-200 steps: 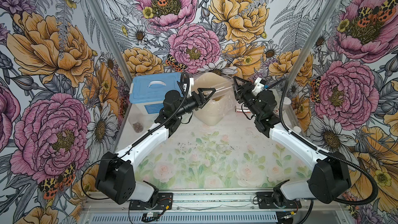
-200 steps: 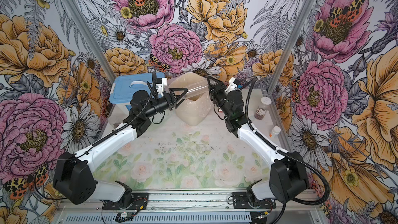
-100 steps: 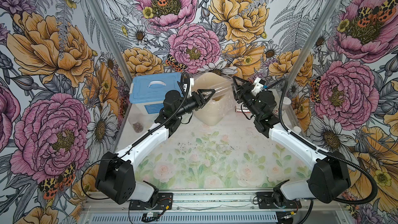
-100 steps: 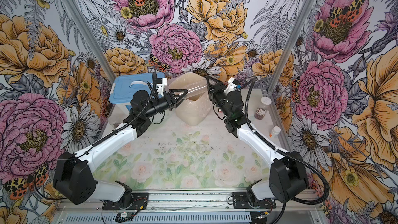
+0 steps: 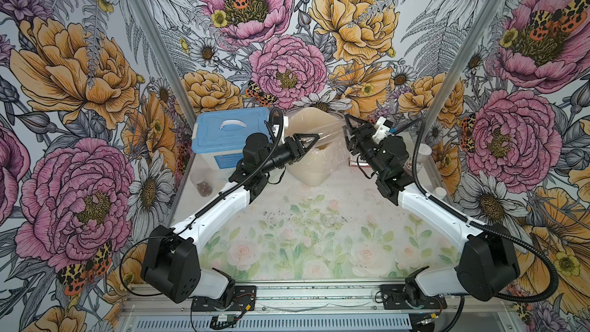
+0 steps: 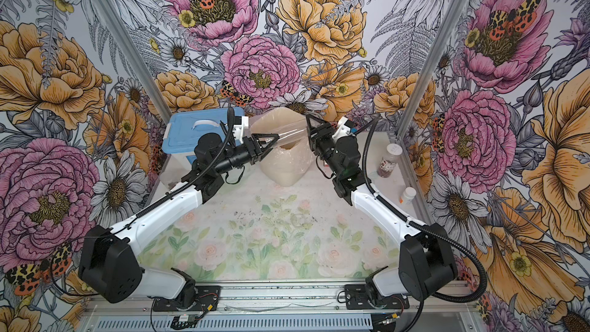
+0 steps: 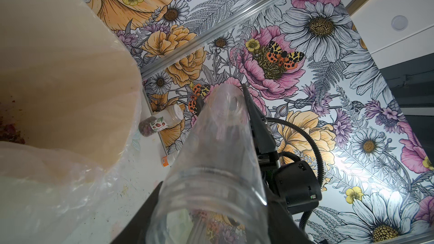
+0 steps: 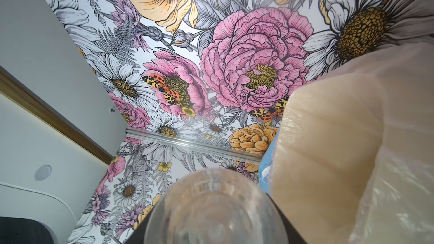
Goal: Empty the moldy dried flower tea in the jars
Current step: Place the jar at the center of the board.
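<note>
Hardly anything has shifted over the last second: both arms are still raised at the back of the desk (image 5: 367, 250), with the clear jar (image 5: 330, 132) stretched between them above the open bin (image 5: 314, 170). The left hand (image 5: 316, 138) has its fingers (image 7: 143, 217) pressed on either side of the jar's open mouth and grips it there. The right hand (image 5: 348, 127) is at the jar's closed bottom end. Its fingers (image 7: 254, 118) run alongside the jar's wall, but I cannot tell whether they press on it or stand just off it. The jar lies nearly level. Only a faint pinkish haze shows through its wall, and it looks close to empty in both wrist views.

The bin is beige and lined with a thin clear bag. Inside it, a few reddish-brown bits of dried flower tea (image 7: 9, 130) lie against the wall. More tea sits in the labelled jar (image 6: 388, 161) with the white lid, which stands by the right wall. There is also some in the bottom of a third jar (image 5: 204, 186) on the left of the desk, just in front of the blue-lidded box (image 5: 223, 129). A small bottle (image 6: 407, 194) with an orange label stands near the labelled jar, closer to the front. Dark crumbs (image 5: 277, 215) are scattered over the middle of the desk.
</note>
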`<move>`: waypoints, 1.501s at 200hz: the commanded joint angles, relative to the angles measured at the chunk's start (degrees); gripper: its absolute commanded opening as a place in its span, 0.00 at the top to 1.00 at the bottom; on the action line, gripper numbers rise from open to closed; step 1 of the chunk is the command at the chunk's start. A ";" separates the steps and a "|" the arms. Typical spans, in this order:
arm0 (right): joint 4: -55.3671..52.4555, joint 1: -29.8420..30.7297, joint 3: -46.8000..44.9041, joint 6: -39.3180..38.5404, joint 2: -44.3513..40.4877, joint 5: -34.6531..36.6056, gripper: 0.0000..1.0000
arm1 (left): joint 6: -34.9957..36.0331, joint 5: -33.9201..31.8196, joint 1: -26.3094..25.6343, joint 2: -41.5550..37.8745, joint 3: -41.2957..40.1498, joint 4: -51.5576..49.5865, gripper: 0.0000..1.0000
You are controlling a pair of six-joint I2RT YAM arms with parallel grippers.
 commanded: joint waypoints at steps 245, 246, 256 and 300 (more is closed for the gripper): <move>-32.13 -7.25 -10.81 -35.14 -21.69 11.83 0.01 | 52.33 -22.98 -13.35 -7.20 18.36 -67.47 0.62; -32.14 -7.28 -10.86 -35.17 -21.77 11.69 0.01 | 52.41 -23.27 -13.50 -7.06 18.53 -67.74 0.62; -32.36 -7.68 -11.50 -35.12 -22.09 10.38 0.01 | 53.29 -26.04 -15.18 -5.12 19.83 -70.07 0.62; -33.85 -8.75 -13.86 -35.59 -22.35 6.39 0.01 | 56.55 -33.49 -19.77 5.01 26.74 -79.17 0.62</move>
